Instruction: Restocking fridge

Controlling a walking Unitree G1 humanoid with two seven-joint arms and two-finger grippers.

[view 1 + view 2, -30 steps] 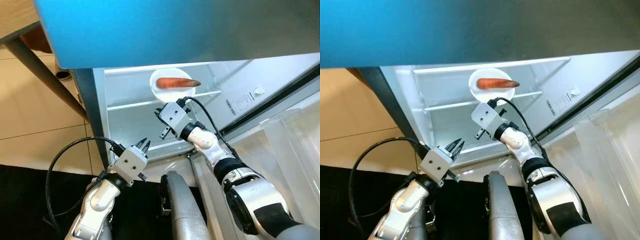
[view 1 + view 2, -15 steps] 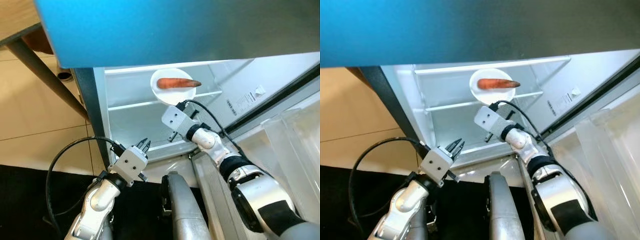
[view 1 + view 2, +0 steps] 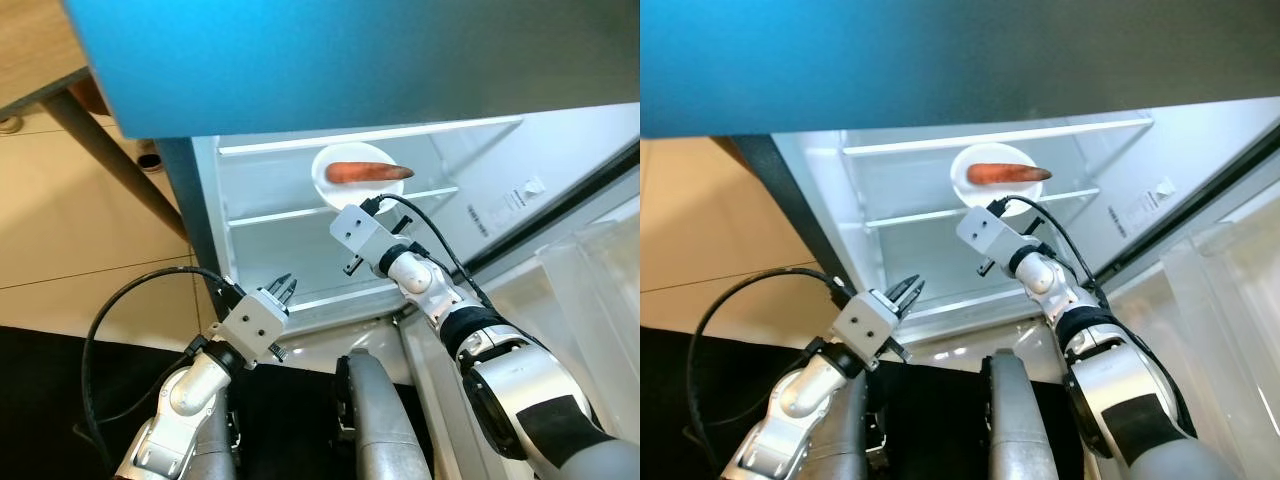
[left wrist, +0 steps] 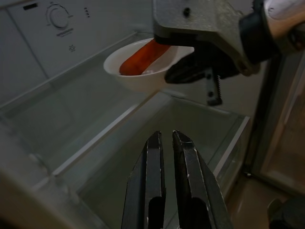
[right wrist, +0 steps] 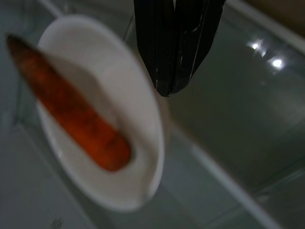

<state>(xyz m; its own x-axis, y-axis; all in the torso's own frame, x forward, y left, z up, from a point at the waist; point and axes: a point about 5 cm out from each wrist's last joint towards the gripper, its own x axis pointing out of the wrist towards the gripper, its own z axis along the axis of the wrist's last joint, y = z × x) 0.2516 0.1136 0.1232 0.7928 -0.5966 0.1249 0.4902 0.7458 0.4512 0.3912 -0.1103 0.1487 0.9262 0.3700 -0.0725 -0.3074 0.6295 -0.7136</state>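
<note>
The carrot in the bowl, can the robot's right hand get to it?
Probably yes. The right hand hangs just before the white bowl on the fridge's glass shelf, and the carrot lies uncovered, with nothing between them.

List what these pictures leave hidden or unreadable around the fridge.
- Fridge top: hidden in the eye views by a blue panel.
- Carrot tip: just inside the right wrist view's edge, blurred.
- Bowl far rim: behind the right gripper in the left wrist view.
- Wall label: too small to read.

Right hand (image 5: 167,90) fingers pressed together, beside white bowl (image 5: 138,157) — carrot (image 5: 71,114) inside, on glass shelf (image 5: 238,129)
</note>
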